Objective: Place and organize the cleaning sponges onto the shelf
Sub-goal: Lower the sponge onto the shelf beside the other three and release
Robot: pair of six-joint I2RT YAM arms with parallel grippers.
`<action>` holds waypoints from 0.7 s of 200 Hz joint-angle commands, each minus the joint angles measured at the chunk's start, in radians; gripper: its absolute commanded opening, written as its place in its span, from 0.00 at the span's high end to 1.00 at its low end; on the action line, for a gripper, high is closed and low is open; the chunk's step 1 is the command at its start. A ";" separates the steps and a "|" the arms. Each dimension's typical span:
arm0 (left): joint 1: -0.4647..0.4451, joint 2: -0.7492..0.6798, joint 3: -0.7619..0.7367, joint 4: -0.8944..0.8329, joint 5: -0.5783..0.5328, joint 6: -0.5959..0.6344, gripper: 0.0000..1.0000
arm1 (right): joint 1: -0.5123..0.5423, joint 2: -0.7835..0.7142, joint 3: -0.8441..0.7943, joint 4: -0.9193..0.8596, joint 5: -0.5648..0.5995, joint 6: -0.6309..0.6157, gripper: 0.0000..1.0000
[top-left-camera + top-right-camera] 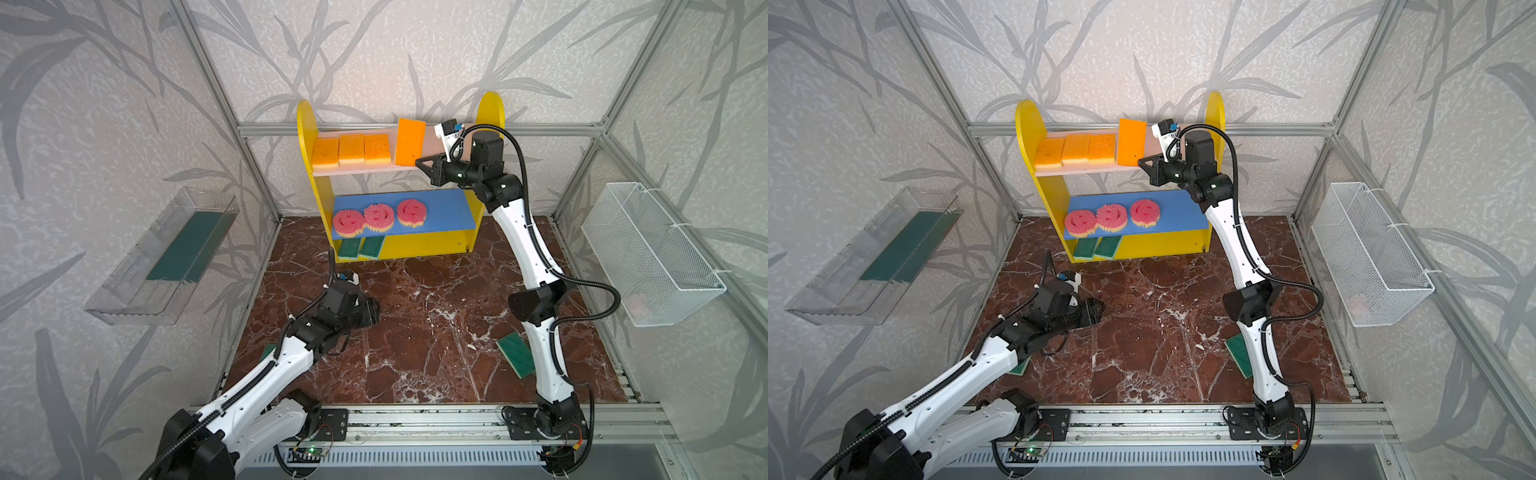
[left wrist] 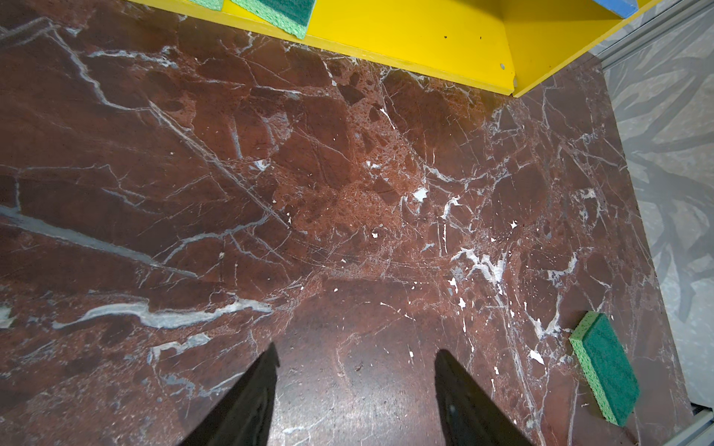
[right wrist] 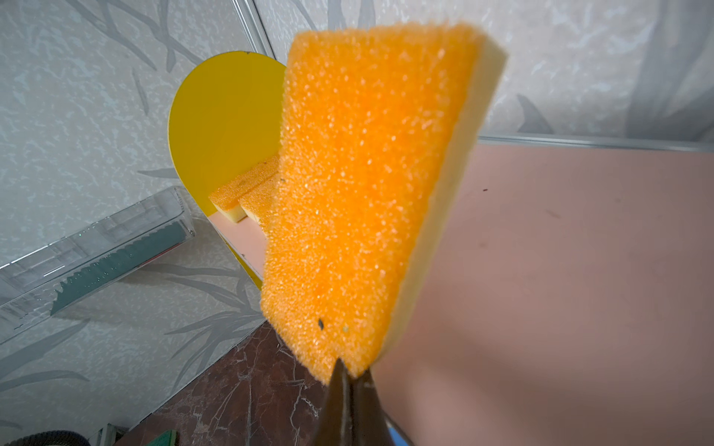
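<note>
Sponge (image 3: 359, 185), orange, is held upright over the pink board (image 3: 560, 251), pinched at one corner by the right gripper (image 3: 349, 370). Light, soft foam, it likely flexes, so a mid-edge hold would steady it. Left gripper (image 2: 357, 351) hangs open, empty.

My left arm (image 1: 266, 376) extended low from its base toward the middle of the workspace, elbow bent. The left gripper (image 1: 376, 309) pointed forward and slightly down, its two dark fingers (image 2: 247, 401) spread well apart with nothing between them. My right arm (image 1: 521, 239) stood tall, angled up and away from its base, with the wrist turned toward the left in both top views. The right gripper (image 1: 417, 161) was pinched tight on the lower corner of an orange sponge (image 3: 367, 185), holding it upright.
</note>
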 commanded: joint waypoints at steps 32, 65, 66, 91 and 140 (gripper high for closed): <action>0.004 -0.032 0.009 -0.035 -0.020 -0.008 0.34 | 0.002 0.034 0.029 0.036 0.002 0.007 0.90; 0.004 -0.037 0.004 -0.034 -0.020 -0.011 0.34 | 0.002 0.046 0.035 0.028 0.006 0.009 0.57; 0.004 -0.037 0.004 -0.034 -0.020 -0.010 0.34 | 0.002 0.046 0.035 0.029 0.006 0.009 0.57; 0.004 -0.043 0.001 -0.035 -0.019 -0.012 0.34 | 0.001 0.044 0.036 0.029 0.011 0.006 0.53; 0.004 -0.048 0.003 -0.039 -0.021 -0.012 0.34 | 0.001 0.037 0.036 0.031 0.016 0.001 0.51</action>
